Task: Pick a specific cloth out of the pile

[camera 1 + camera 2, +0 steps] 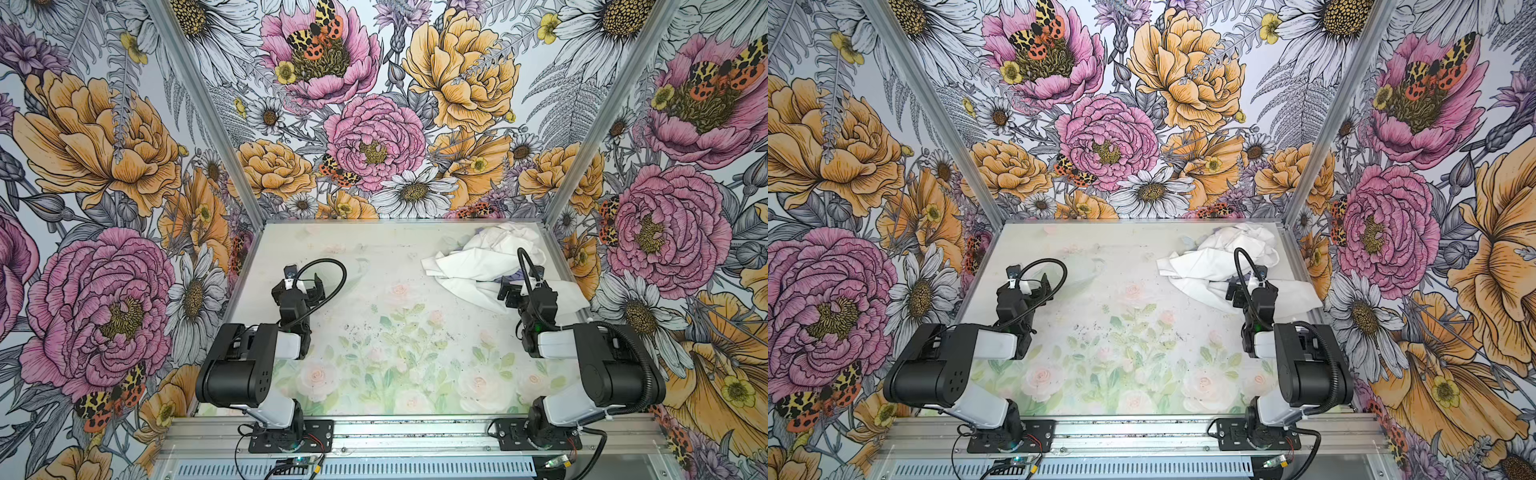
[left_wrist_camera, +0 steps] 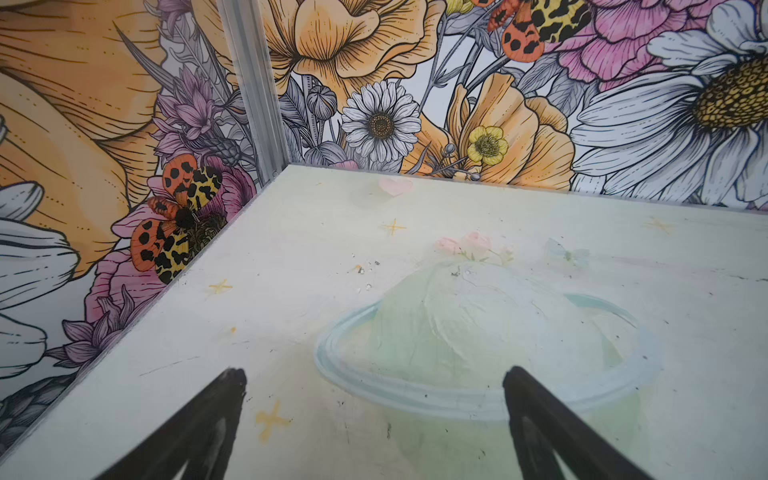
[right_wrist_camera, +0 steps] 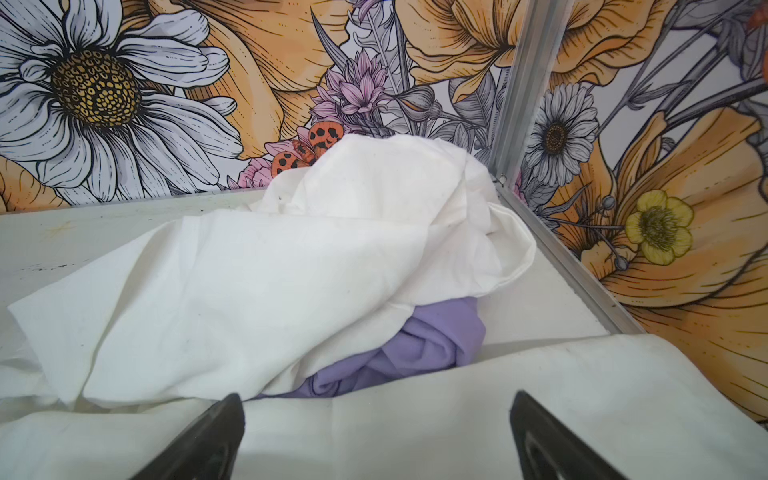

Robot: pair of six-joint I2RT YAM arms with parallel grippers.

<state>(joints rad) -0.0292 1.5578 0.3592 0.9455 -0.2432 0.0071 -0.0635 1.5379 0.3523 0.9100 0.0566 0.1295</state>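
Approach step: right claw (image 3: 376, 432) wide open, empty, just short of lavender cloth (image 3: 415, 349) under white pile (image 3: 291, 257); next, reaching in

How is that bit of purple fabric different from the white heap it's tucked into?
Colour: the purple cloth is lavender, the pile is white.
Exposure: the cloth shows only as a small bunched patch, while the pile spreads broadly over the table's far right corner.
Position: the cloth lies under a white fold, with more white fabric in front of it.
Both are soft, plain and crumpled.
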